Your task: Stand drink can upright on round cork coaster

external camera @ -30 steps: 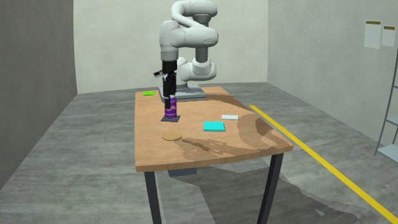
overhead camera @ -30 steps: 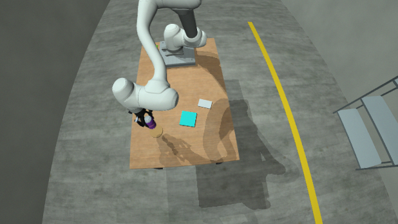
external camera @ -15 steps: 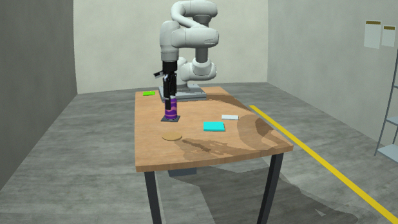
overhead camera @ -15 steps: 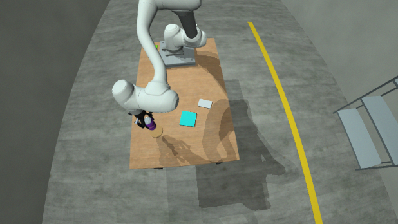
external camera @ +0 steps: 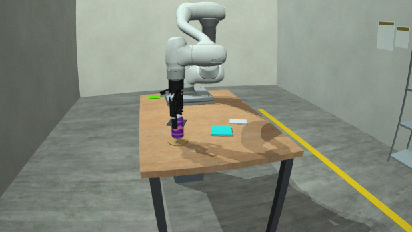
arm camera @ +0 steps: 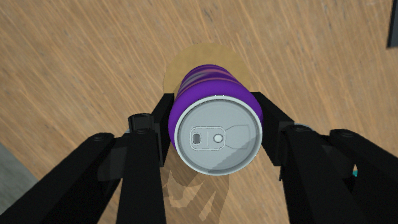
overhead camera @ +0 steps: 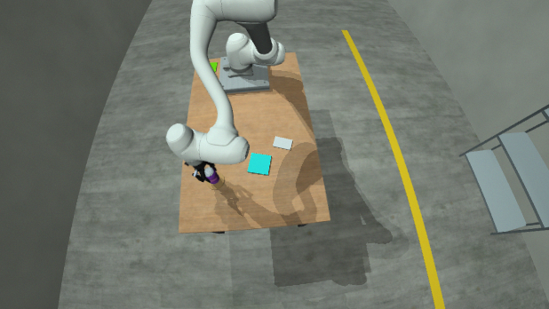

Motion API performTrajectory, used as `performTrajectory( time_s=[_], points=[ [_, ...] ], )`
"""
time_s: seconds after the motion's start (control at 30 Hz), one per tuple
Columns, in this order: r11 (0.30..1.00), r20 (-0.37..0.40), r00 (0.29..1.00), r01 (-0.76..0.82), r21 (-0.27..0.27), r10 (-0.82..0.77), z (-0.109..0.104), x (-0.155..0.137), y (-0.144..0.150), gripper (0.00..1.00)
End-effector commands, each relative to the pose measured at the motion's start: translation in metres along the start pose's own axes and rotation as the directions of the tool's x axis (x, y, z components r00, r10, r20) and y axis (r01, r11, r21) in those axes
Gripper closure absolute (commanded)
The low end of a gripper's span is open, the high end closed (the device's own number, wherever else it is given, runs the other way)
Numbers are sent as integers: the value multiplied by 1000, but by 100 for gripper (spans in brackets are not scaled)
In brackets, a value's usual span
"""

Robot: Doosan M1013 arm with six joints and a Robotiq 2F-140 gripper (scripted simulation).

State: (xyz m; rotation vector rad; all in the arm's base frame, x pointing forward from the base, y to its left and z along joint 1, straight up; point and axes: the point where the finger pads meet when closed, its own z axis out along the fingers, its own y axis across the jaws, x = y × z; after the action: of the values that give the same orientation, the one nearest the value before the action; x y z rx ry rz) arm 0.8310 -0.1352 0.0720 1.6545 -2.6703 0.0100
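My gripper [arm camera: 212, 108] is shut on the purple drink can [arm camera: 216, 122] and holds it upright from above. The can [external camera: 177, 129] hangs just above the round cork coaster [external camera: 177, 142], which lies on the wooden table near its left edge. In the wrist view the coaster [arm camera: 207, 62] shows past the can's far side, mostly hidden under the can. From the top view the can [overhead camera: 213, 176] and gripper [overhead camera: 204, 172] sit under the arm's wrist, with the coaster [overhead camera: 218, 183] beneath them.
A cyan square pad [external camera: 221, 131] and a white flat block [external camera: 238, 121] lie to the right. A dark square coaster [external camera: 184, 122] lies just behind the can. A green block [external camera: 154, 97] is near the robot base [external camera: 197, 97]. The table's left edge is close.
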Motion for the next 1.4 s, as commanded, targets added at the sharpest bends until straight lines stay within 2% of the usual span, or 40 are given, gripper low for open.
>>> performTrajectory(
  time_s=[0.0,0.5,0.97,1.0,1.37],
  points=[
    [1000,1,1000,0,3,0,2,0,-1,90],
    [1000,1,1000,0,3,0,17,-1,-2,90],
    [1000,1,1000,0,3,0,18,-1,-2,90],
    [1000,1,1000,0,3,0,18,-1,-2,0],
    [1000,1,1000,0,3,0,18,-1,-2,0]
  ],
)
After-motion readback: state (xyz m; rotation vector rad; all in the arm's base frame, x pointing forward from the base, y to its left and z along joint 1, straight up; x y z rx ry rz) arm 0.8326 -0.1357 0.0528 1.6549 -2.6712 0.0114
